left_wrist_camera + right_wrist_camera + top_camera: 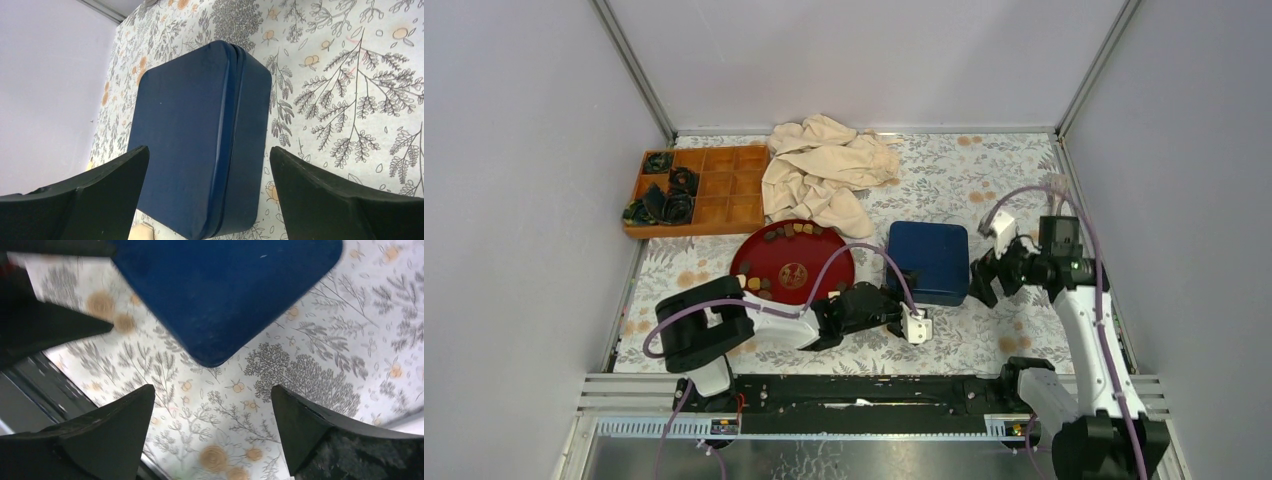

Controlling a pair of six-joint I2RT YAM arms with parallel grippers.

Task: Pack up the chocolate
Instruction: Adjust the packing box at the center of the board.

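Floral-print table (984,170) carrying a wooden compartment tray (724,185) far left, a crumpled cream cloth (824,170) at the back, a red round plate (819,262) near a closed blue box (929,260), centre.

The top camera hangs high behind the near edge of the table (984,180), looking down and forward over all of it. Each wrist camera sits just behind its jaws. The left gripper (209,147) view faces the blue box (190,140) low and close, and the right gripper (212,387) view looks down on one corner of it from close by. All three views share that box.
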